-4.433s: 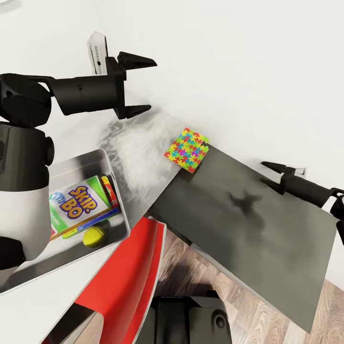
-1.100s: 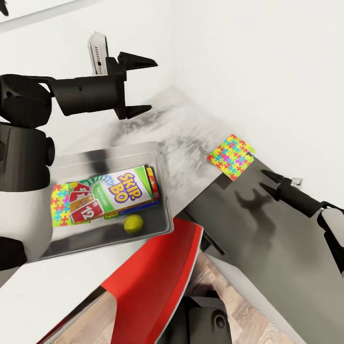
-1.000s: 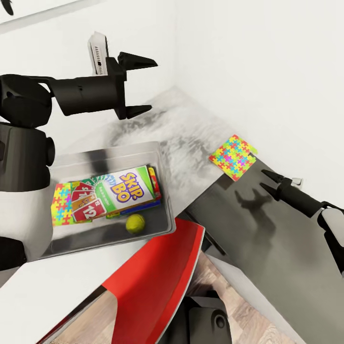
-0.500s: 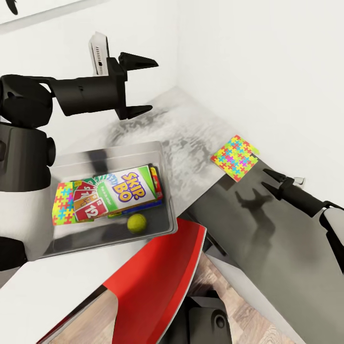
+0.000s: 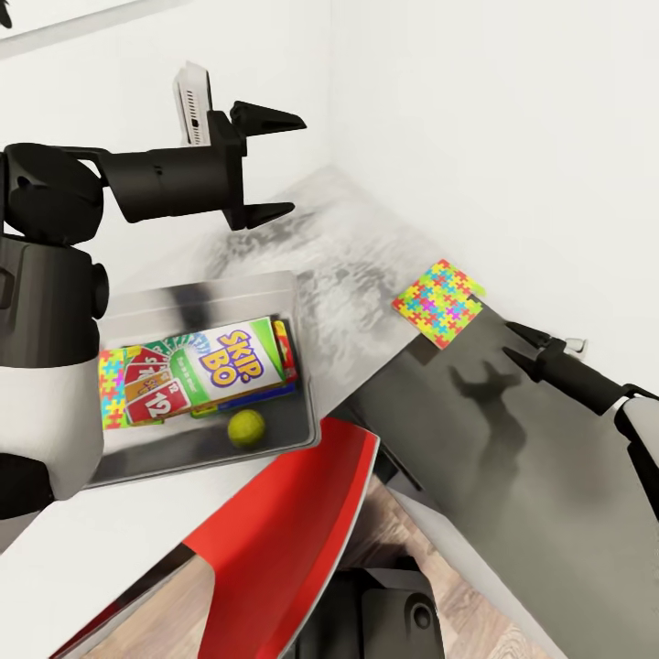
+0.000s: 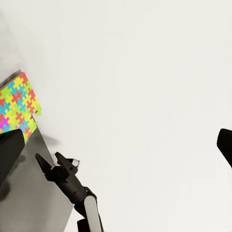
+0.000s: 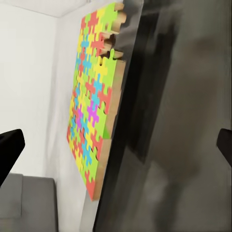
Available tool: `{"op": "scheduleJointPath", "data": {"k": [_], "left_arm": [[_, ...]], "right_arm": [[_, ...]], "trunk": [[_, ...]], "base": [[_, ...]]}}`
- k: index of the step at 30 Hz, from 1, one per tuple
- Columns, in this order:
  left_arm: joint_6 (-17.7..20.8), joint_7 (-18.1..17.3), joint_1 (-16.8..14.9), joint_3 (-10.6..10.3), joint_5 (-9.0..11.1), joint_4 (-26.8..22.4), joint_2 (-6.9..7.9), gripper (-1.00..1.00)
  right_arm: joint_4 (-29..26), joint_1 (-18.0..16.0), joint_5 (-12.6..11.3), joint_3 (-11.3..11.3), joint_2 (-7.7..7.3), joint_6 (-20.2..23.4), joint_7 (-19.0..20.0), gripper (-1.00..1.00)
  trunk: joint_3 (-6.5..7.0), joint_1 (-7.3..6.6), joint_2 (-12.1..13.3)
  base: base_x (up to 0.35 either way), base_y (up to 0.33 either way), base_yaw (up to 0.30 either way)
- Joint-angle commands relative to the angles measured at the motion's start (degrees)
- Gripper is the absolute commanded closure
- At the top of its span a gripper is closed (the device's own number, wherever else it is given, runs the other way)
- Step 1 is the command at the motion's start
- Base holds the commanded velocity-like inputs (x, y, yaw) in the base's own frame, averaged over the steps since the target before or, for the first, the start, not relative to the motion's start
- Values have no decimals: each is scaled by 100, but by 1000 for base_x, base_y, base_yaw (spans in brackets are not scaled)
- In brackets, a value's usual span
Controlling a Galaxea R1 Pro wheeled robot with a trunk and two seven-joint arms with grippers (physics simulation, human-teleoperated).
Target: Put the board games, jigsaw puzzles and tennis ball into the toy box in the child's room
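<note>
The loose jigsaw puzzle (image 5: 437, 303) lies flat at the far end of the pale table (image 5: 348, 256), right at the table's edge where the lower dark desk (image 5: 531, 467) begins, with one corner overhanging that desk; it sits close to the white wall (image 5: 513, 137). In the right wrist view the puzzle (image 7: 96, 96) shows its bright interlocking pieces and its cardboard-coloured side, apart from the fingers.

The right gripper (image 5: 523, 345) hovers over the dark desk just beside the puzzle, jaws spread and holding nothing; its shadow falls on the desk.

Nearer along the table stands the grey toy box (image 5: 302, 366). Inside it lie the Skip-Bo game (image 5: 229, 361) on top of other flat boxes, a second jigsaw puzzle (image 5: 112, 389) at the box's near end, and the tennis ball (image 5: 245, 427) beside the stack.

The left gripper (image 5: 270, 165) hangs above the table beyond the box, jaws wide apart, empty. A red chair (image 5: 284, 522) stands at the table's near edge.
</note>
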Motion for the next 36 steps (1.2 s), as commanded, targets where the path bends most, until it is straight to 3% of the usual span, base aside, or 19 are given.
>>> {"op": "scheduleJointPath", "data": {"k": [1, 36], "left_arm": [[-2, 45, -6, -1, 44, -1, 1, -100], [-2, 40, -4, 4, 44, -1, -7, -100]], "right_arm": [[2, -4, -17, -9, -3, 41, 4, -100], [-3, 5, -16, 20, 46, 85, -33, -100]], "trunk": [[-7, 3, -9], [-7, 3, -9]], "base": [[0, -92, 1], [0, -19, 0]]}}
